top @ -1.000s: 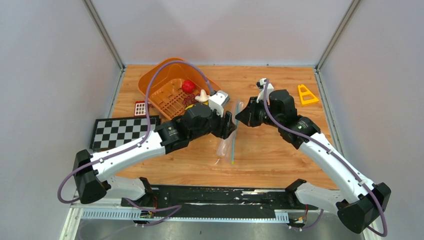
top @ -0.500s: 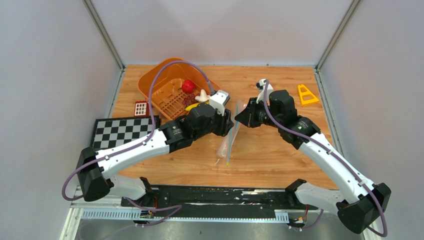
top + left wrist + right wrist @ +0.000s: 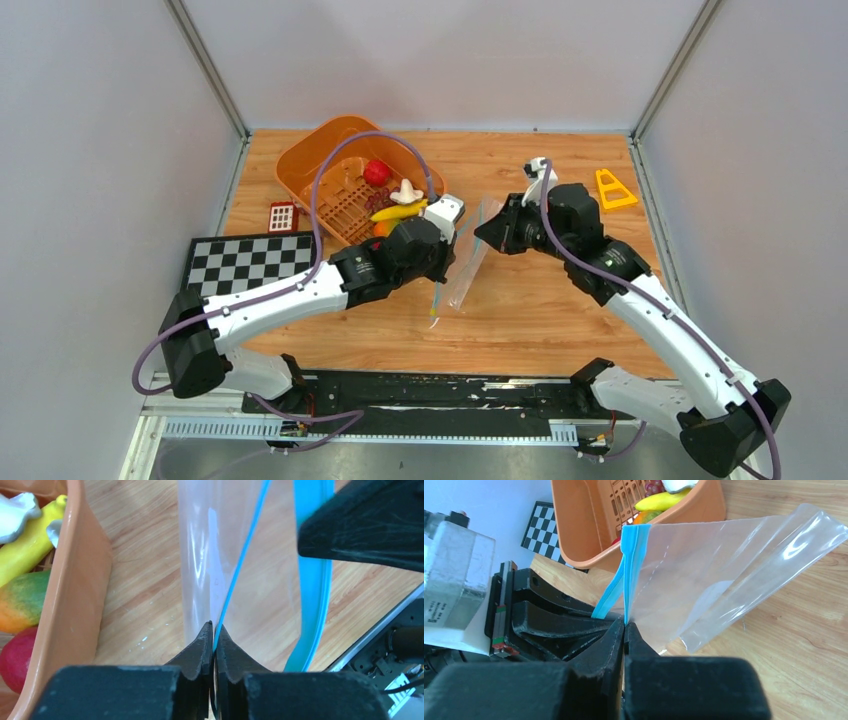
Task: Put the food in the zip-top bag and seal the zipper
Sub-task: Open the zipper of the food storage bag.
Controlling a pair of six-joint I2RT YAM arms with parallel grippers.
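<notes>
The clear zip-top bag (image 3: pixel 468 268) hangs above the wooden table between my two grippers. My left gripper (image 3: pixel 447 262) is shut on one side of its teal zipper (image 3: pixel 240 565), jaws pinched together on the thin strip (image 3: pixel 214 630). From the other side, my right gripper (image 3: pixel 487 232) is shut on the other strip of the zipper (image 3: pixel 629 565), fingertips meeting at its edge (image 3: pixel 624 625). The bag looks empty. The food lies in the orange basket: a red fruit (image 3: pixel 377 172), a white garlic-like piece (image 3: pixel 406 189), a banana (image 3: pixel 398 211) and an orange-green piece (image 3: pixel 20 600).
The orange slotted basket (image 3: pixel 300 165) stands at the back left, close to my left wrist. A small red grid block (image 3: pixel 283 216) and a chequerboard (image 3: pixel 245 262) lie to the left. A yellow triangular piece (image 3: pixel 612 190) sits at the back right.
My left gripper has shut on the bag's zipper strip. The bag has swung so its lower end points more to the left, and the right gripper has shifted slightly right.
</notes>
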